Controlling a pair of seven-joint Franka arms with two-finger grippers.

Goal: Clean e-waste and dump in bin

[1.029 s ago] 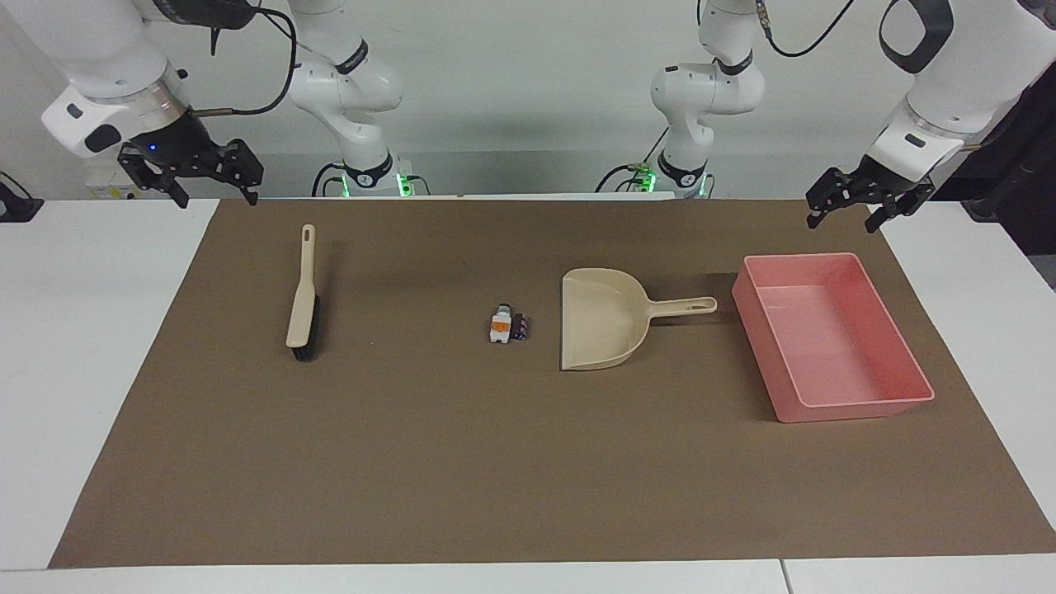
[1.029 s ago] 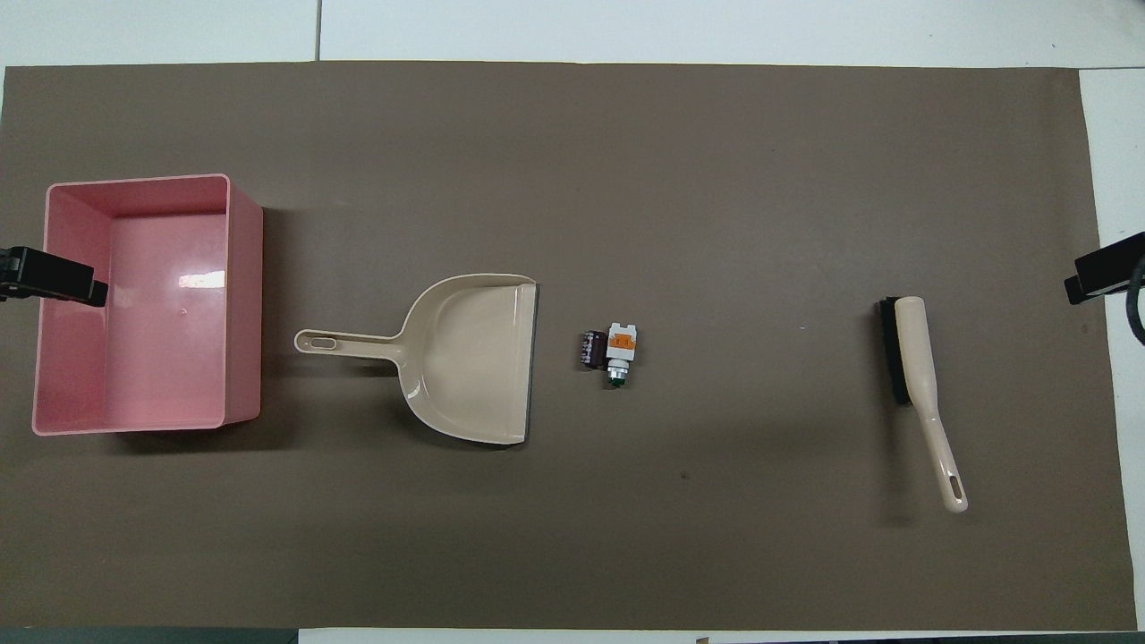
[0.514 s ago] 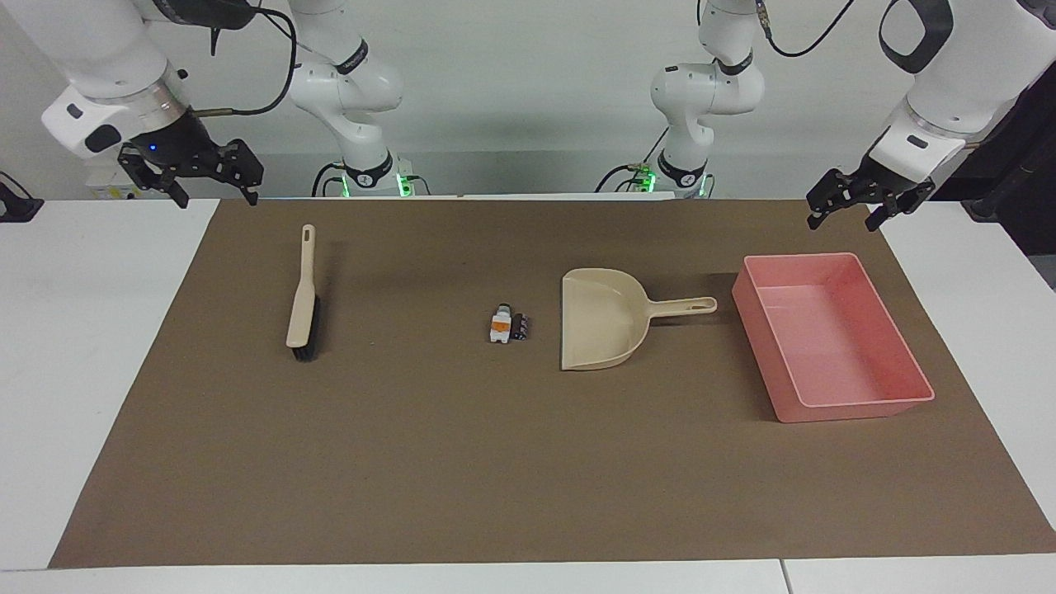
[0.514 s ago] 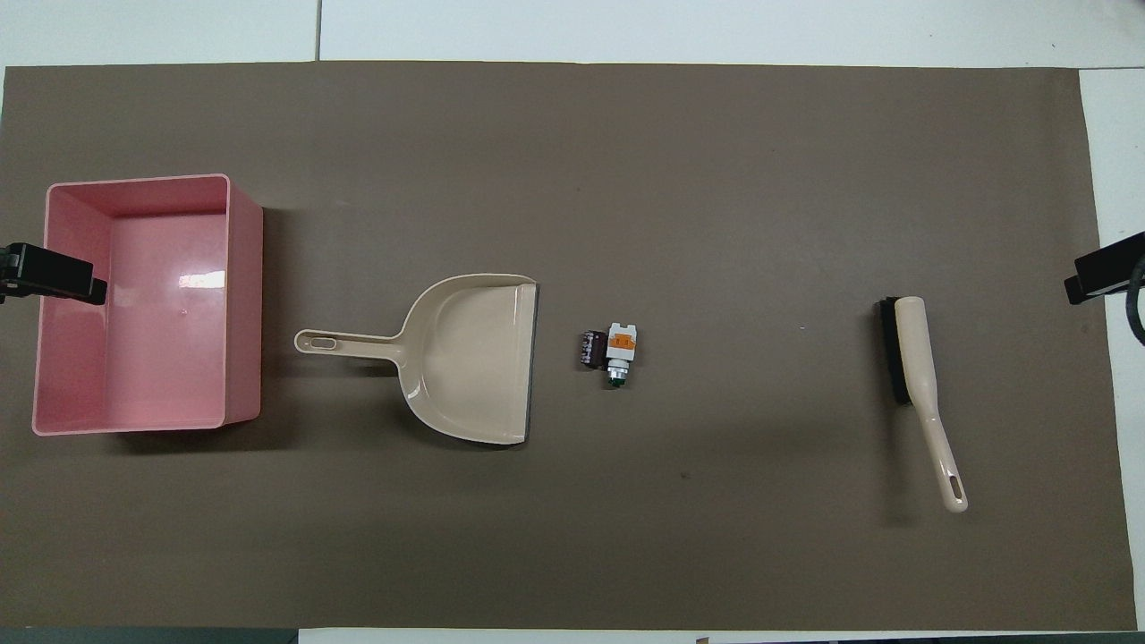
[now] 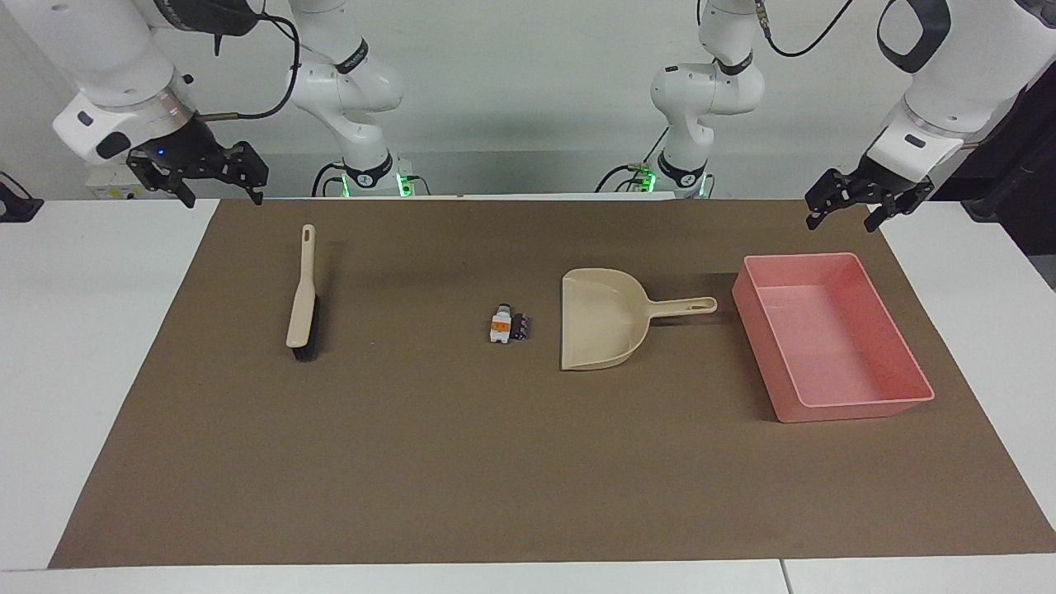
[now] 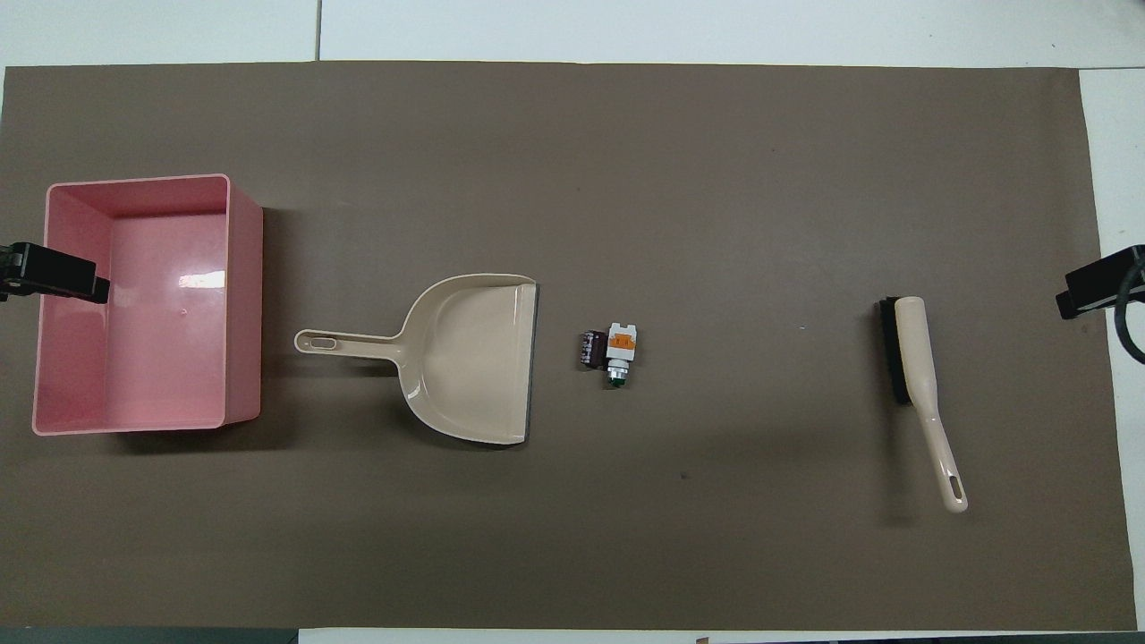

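Facing view: both arms raised at the robots' edge of the tabletop (image 5: 99, 330), nothing touched yet. Right hand (image 5: 221, 183) up over the mat corner near the brush (image 5: 303, 299), fingers spread, carrying nothing. Left hand (image 5: 850, 206) up over the mat edge just robot-side of the bin (image 5: 833, 334), also spread and carrying nothing. E-waste (image 5: 508, 325) lying mid-mat, white piece with orange band touching the dark piece, just beside the open mouth of the dustpan (image 5: 606, 328). Dustpan handle pointing toward the bin, so probably staged for a straight sweep-in, then lift and tip. Bin at the left arm's end of the mat, nothing in it.

Overhead view: same line-up along the mat (image 6: 572, 537): bin (image 6: 241, 295), dustpan (image 6: 470, 358), e-waste (image 6: 610, 347), brush (image 6: 921, 385), all well apart except the e-waste close to the pan lip. Only tips showing: left hand (image 6: 54, 277) overlapping the bin rim from above, right hand (image 6: 1087, 291) at the mat edge beside the brush. Layout suggests right arm for the brush, left for the pan; task not started
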